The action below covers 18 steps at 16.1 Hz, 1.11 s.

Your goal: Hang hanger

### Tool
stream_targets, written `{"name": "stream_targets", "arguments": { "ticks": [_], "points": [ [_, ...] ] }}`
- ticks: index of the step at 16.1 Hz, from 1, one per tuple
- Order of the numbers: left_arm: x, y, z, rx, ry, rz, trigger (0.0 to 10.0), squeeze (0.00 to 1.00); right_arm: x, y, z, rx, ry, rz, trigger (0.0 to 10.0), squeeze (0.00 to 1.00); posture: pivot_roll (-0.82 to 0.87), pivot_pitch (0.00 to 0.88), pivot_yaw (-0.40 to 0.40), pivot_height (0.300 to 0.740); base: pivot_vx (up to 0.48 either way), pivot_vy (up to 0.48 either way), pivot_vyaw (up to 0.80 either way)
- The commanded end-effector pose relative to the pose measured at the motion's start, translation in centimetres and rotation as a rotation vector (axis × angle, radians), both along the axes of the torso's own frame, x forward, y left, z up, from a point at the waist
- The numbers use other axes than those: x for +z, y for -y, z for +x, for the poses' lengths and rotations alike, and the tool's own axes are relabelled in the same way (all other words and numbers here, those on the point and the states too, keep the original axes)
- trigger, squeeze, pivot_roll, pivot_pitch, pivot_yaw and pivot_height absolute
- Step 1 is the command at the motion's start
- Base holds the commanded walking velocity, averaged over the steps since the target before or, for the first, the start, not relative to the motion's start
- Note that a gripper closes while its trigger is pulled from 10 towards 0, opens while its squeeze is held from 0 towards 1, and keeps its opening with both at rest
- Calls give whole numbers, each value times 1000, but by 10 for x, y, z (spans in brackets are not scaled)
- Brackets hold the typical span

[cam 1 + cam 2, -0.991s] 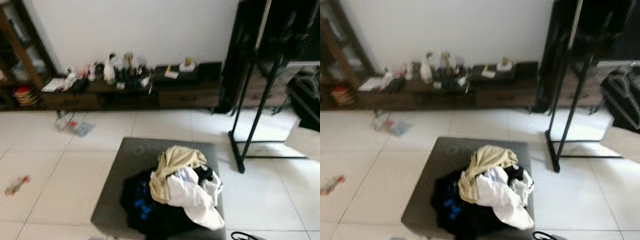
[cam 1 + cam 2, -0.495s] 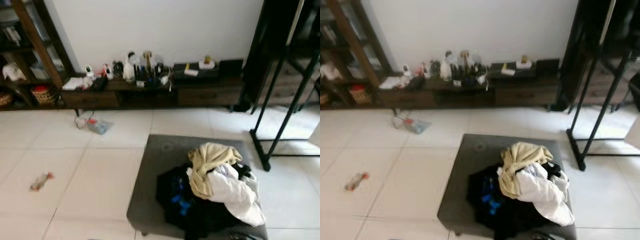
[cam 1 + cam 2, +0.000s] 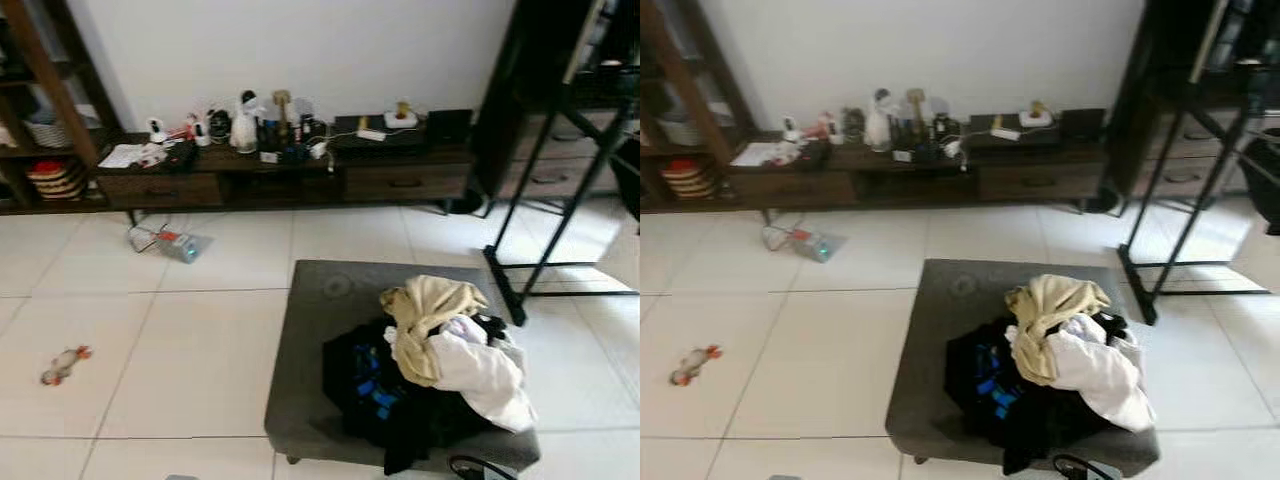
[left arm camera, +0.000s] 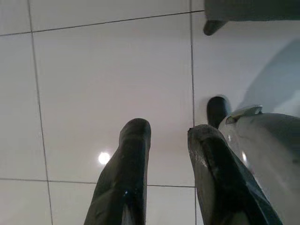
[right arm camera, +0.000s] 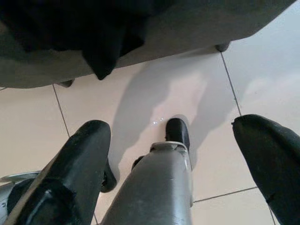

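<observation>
Below, the left end effector point(image 4: 164, 173) is hung over floor tiles, fingers a little apart and empty; the right end effector point(image 5: 187, 164) is spread wide, empty, just off the grey ottoman point(image 3: 310, 400). A dark looped shape point(image 3: 478, 468), a cable on the right arm, is glimpsed at the ottoman's near edge beside the clothes heap point(image 3: 430, 380). The hanger is judged light and stiff, best gripped at the neck. The black rack point(image 3: 560, 200) stands beyond the ottoman.

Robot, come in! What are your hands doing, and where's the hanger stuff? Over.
Left gripper open, right gripper open, both empty above floor. Black metal clothes rack ahead right. Grey ottoman with clothes pile between.
</observation>
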<state>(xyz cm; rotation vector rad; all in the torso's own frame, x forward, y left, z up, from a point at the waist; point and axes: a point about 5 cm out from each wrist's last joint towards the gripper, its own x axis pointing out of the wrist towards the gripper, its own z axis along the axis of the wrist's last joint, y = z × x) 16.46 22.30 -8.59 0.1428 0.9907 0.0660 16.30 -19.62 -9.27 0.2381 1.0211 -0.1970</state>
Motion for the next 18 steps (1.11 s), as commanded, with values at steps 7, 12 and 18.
{"name": "stream_targets", "arguments": {
  "ticks": [7, 12, 18],
  "points": [
    [-7, -19, -28, -1, -79, 23, 10000, 0, -1, -1, -1, -5, -8, -4, 10000, 0, 6, 28, 43, 740, 448, 0, -280],
    [-5, -15, -22, 10, -61, 18, 10000, 0, 1, -4, 4, 35, 10, -2, 10000, 0, 11, 40, 39, 740, 252, 0, 0],
    [2, -29, -13, 15, -56, 31, 10000, 0, 19, -14, 38, 258, 173, -27, 10000, 0, 8, 54, 37, 740, 0, 0, 0]
  ]
}}
